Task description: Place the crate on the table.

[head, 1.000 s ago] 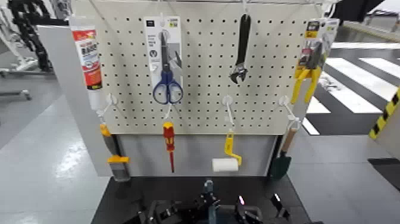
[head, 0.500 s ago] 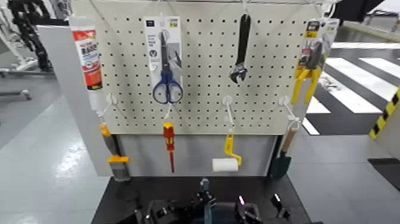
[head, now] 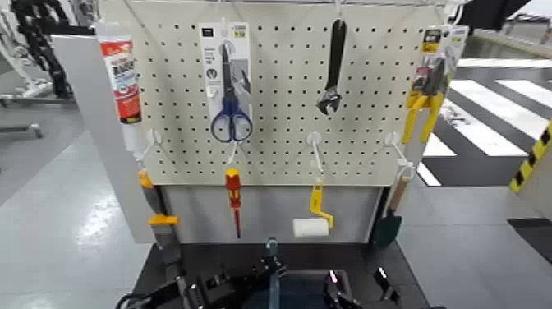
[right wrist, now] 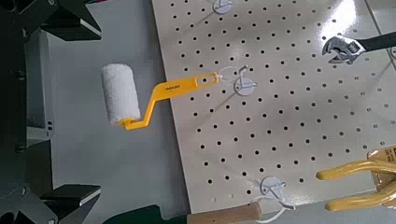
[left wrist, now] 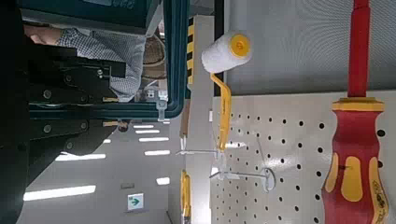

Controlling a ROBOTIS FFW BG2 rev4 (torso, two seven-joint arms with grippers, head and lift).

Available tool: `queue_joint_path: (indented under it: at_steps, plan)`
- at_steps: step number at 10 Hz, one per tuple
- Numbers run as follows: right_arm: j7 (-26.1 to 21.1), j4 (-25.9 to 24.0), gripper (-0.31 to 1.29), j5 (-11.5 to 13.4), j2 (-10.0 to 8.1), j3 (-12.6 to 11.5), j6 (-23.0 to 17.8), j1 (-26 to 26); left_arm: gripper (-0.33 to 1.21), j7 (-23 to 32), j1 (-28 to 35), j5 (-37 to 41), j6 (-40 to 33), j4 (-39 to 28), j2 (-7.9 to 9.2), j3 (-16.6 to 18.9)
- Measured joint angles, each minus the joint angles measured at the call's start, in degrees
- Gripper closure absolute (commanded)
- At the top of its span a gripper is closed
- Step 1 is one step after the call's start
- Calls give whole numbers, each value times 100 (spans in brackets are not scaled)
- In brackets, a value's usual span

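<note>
**Crate low in front of the tool board**

A pegboard (head: pixel 271 90) stands at the back of the black table (head: pixel 156 271). On it hang a tube (head: pixel 121 78), scissors (head: pixel 230 86), a wrench (head: pixel 332 70) and yellow pliers (head: pixel 427 99). Lower down hang a red screwdriver (head: pixel 233 197), a small paint roller (head: pixel 312 223) and a trowel (head: pixel 156 214).

The crate (head: pixel 287 289) sits at the very bottom of the head view, over the near part of the table. Its thin bar (head: pixel 272 263) sticks up in the middle.

Dark arm parts show on both sides of the crate. The left gripper (head: pixel 218 288) is at its thin bar and the right gripper (head: pixel 341 289) by its right. The left pincer is closed on the crate's bar, and the right one is open and holds nothing.
</note>
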Motion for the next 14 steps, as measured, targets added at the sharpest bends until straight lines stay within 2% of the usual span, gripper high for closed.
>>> queue_joint_path:
  at_steps: [3, 9, 14]
  plan:
    - [2, 6, 14, -7, 5, 4, -9, -1, 120, -291, -366, -160, 95, 376, 106, -74]
    - [3, 6, 14, -17, 7, 24, -10, -9, 120, -638, -863, -514, 110, 918, 78, -73]
    - [6, 28, 14, -59, -3, 44, -53, -35, 120, -891, -1272, -556, 46, 1381, 138, -392]
